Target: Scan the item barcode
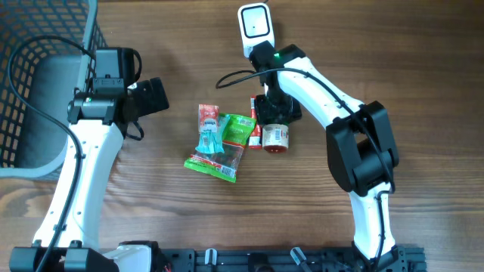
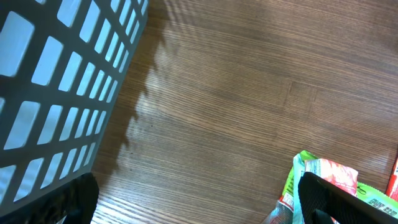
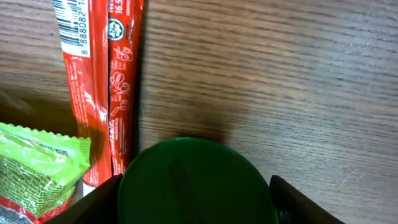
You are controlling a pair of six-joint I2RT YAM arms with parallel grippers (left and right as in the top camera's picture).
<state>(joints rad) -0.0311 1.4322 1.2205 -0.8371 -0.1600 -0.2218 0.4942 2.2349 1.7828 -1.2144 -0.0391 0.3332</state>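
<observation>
Jar with a green lid stands on the worktop just right of centre, at 3 o'clock of a small pile of snack packets. The right gripper covers its upper end from overhead, and its label is too small to read. In the right wrist view the lid is cut off at the bottom and the fingers flank it closely; whether they press on it cannot be told. A red packet just beside the jar at 9 o'clock shows part of a barcode. The white scanner stands at 12 o'clock. The left gripper hangs with its fingers spread wide, grasping nothing. At 9 o'clock, the mesh basket is partly hidden by the left arm.
</observation>
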